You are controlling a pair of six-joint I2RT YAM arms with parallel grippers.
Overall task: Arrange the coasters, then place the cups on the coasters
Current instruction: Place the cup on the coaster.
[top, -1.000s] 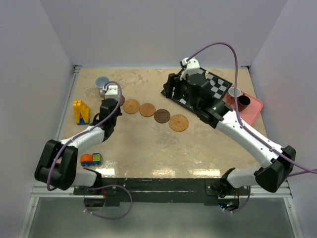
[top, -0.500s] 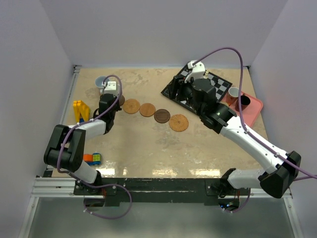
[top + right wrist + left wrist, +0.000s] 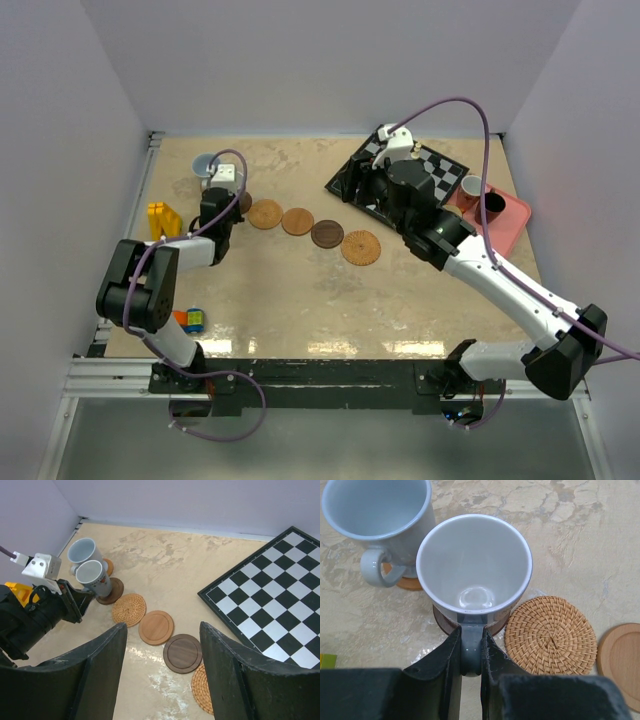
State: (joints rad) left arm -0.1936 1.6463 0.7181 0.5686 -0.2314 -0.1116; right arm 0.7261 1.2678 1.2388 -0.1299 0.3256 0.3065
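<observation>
My left gripper (image 3: 471,652) is shut on the handle of a grey-white cup (image 3: 474,565), which stands upright on a dark brown coaster (image 3: 442,622). Just behind it, a pale blue cup (image 3: 377,510) sits on an orange-tan coaster (image 3: 410,583). To the right runs a row of bare coasters: woven (image 3: 129,609), plain wood (image 3: 156,627), dark brown (image 3: 182,653) and woven (image 3: 202,687). My right gripper (image 3: 162,626) hangs open high above that row with nothing between its fingers. A white cup (image 3: 473,186) and a black cup (image 3: 492,205) stand on the pink tray (image 3: 505,228).
A chessboard (image 3: 440,165) lies at the back right, partly under my right arm. A yellow toy (image 3: 163,222) stands by the left edge, and a small toy car (image 3: 185,321) is near the left arm's base. Walls close in the table on three sides.
The left arm lowered the cup slightly toward the back and folded its elbow in. The right arm shifted slightly right, then held still. Neither gripper changed its opening.
</observation>
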